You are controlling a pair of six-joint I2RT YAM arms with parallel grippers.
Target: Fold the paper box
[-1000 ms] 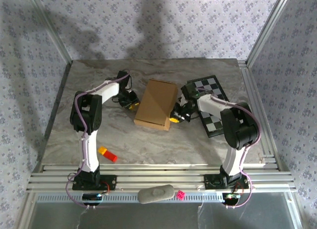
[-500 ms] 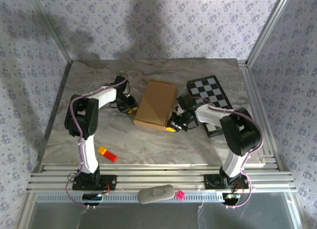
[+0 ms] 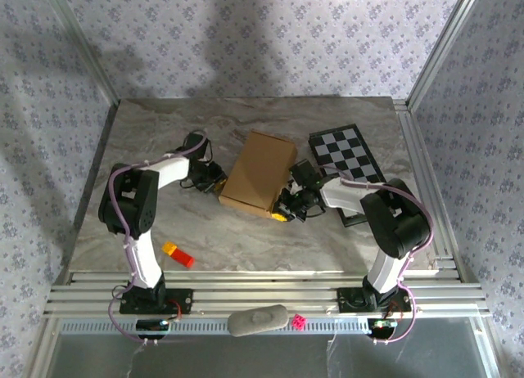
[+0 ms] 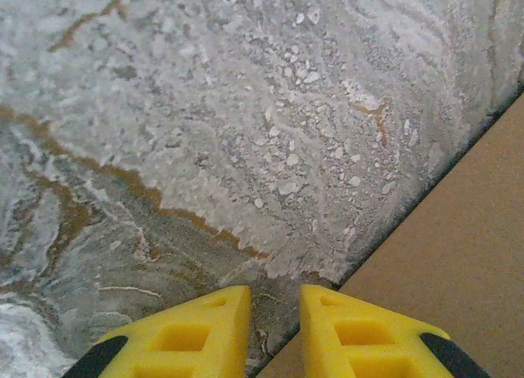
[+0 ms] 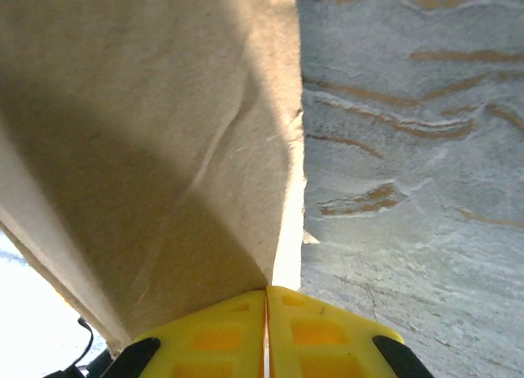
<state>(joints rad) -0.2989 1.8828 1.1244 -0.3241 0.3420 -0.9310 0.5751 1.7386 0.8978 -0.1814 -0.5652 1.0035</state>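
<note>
Lying nearest, on the metal rails [image 3: 246, 292] at the table's front edge, were a grey oval object [image 3: 257, 321] and a small pink piece [image 3: 300, 321]. Just beyond them, on the marble-patterned table [image 3: 246, 243], an orange-and-yellow block [image 3: 178, 254] sat close to the left arm [image 3: 135, 206].

Farther in, the paper box [image 3: 258, 172] lay near the middle of the table as a flat brown rectangle, turned a little askew. The right hand [image 3: 286, 208] was low at its near right corner. The wrist view showed its yellow fingers [image 5: 327, 329] pressed together, with nothing between them and the cardboard edge running behind the right one.

The left hand [image 3: 211, 179] was at the box's left side. Its fingers [image 4: 196, 329] stood slightly apart, with the box's edge running under one fingertip and across the gap.

Farthest back, a black-and-white checkered board [image 3: 344, 149] lay beside the box, partly under the right arm [image 3: 393, 222].
</note>
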